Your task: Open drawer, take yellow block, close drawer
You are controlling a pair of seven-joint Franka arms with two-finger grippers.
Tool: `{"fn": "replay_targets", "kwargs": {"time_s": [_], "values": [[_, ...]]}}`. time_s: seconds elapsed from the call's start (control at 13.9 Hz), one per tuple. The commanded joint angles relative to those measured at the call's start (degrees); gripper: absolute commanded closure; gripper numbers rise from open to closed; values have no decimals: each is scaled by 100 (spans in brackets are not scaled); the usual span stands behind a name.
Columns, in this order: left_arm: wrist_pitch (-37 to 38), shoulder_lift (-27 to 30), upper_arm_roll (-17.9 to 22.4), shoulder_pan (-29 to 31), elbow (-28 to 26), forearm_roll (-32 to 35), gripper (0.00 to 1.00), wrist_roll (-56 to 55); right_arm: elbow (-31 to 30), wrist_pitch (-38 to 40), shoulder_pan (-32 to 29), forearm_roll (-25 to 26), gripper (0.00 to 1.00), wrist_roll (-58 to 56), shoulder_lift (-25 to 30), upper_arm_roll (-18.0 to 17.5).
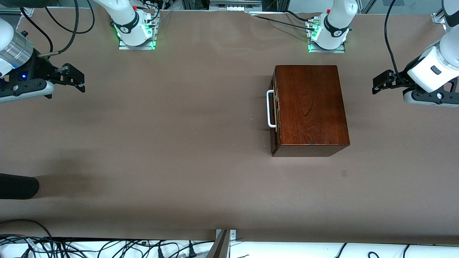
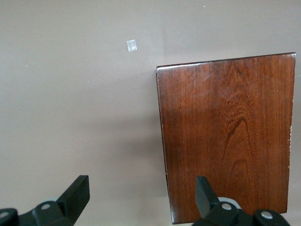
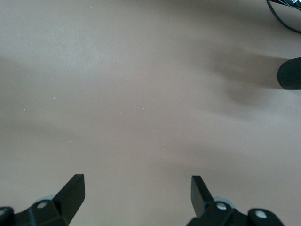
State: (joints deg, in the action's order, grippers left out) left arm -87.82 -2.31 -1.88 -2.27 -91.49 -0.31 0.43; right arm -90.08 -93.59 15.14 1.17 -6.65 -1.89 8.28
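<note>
A brown surface (image 1: 179, 143) fills the scene, seen from a high camera facing two white robot arms whose bases stand along the top edge.

A glossy, dark reddish-brown wooden box (image 1: 310, 109) sits on the surface toward the left arm's end, close to the left arm's base. Its drawer (image 1: 274, 111) is fully shut, flush with the box. A white U-shaped bar handle (image 1: 270, 109) on the drawer front faces the right arm's end of the surface. The yellow block cannot be seen in any view.

The left claw (image 1: 380, 84) hangs in the air over the bare surface at the left arm's end, beside the box and apart from it. Its two black fingers (image 2: 75, 195) are spread wide and hold nothing. In the left wrist view the wood-grain top of the box (image 2: 225, 136) lies below the claw, with a small pale square mark (image 2: 131, 45) on the surface near one corner of the box.

The right claw (image 1: 77, 80) hangs over the surface at the right arm's end, well apart from the box. Its fingers (image 3: 73, 190) are also spread wide and empty. The right wrist view shows only bare surface, a dark rounded object (image 3: 290, 73) at the edge and some black cable in a corner. That dark object (image 1: 18, 186) lies at the right arm's end, nearer the front camera than the claw.
</note>
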Motion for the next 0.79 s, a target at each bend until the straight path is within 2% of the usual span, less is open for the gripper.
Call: {"fn": "replay_targets", "kwargs": {"time_s": [0.0,0.43,0.57,0.72], "values": [[151,-112,-198,-27,272,58,0,-70,69,95,15,24,0,50,-4,-11],[178,-295,-540,-193,298,40,0,-157,69,86,15,24,0,50,-4,-11],[134,-550,-795,-457,368,22,0,-734,60,95,15,24,0,50,-4,-11],[98,-936,-971,-851,710,49,0,-1577,60,86,15,24,0,50,-4,-11]]}}
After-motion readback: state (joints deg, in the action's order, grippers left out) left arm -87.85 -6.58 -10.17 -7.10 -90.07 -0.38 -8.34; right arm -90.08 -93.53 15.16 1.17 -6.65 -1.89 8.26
